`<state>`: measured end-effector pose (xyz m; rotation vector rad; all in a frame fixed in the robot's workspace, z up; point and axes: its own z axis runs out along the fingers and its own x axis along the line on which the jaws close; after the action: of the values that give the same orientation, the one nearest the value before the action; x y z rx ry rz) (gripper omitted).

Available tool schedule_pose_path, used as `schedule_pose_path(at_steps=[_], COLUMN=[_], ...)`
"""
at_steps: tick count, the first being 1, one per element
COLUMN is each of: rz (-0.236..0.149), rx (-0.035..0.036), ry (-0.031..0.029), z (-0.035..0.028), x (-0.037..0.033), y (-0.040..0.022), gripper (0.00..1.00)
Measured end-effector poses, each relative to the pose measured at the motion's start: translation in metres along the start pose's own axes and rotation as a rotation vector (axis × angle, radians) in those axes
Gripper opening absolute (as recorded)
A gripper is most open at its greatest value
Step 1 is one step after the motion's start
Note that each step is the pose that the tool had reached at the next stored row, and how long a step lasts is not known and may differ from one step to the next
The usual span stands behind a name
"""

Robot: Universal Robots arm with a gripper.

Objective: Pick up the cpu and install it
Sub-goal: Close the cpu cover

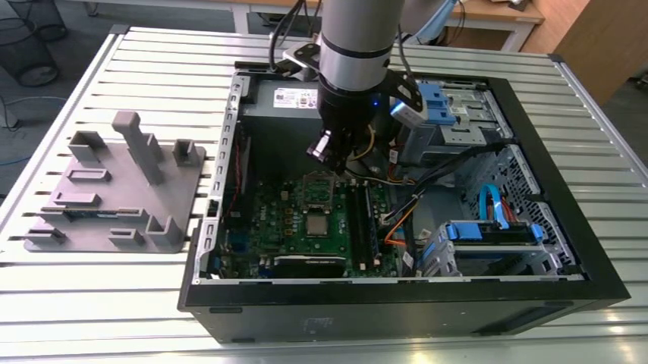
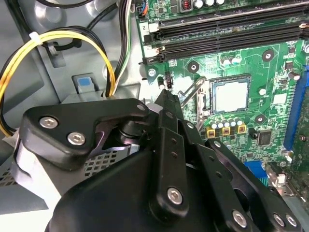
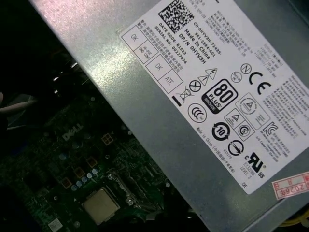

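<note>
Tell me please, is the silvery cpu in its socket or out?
In: the small silvery square cpu lies flat inside the dark socket frame on the green motherboard.

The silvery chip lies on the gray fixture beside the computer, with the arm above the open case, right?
No: the cpu lies on the motherboard inside the case, as the exterior view shows. The arm is indeed above the open case.

A robotics workshop: slatted aluminium bench (image 1: 152, 61), open computer case (image 1: 405, 303) beneath the gripper (image 1: 332, 155), office desks (image 1: 491, 11) beyond it.
</note>
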<state>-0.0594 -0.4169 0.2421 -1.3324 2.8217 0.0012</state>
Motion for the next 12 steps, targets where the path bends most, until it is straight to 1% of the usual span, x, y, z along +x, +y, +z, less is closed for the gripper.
schedule_pose_path(at_steps=[4, 10, 12], rz=[-0.018, -0.021, -0.033], rx=[-0.0006, -0.0005, -0.0007], ry=[0.0003, 0.0006, 0.0006], z=[-0.0001, -0.0001, 0.0], x=[0.0, 0.0, 0.0], y=[0.0, 0.0, -0.0001], gripper=[0.11, 0.11, 0.11])
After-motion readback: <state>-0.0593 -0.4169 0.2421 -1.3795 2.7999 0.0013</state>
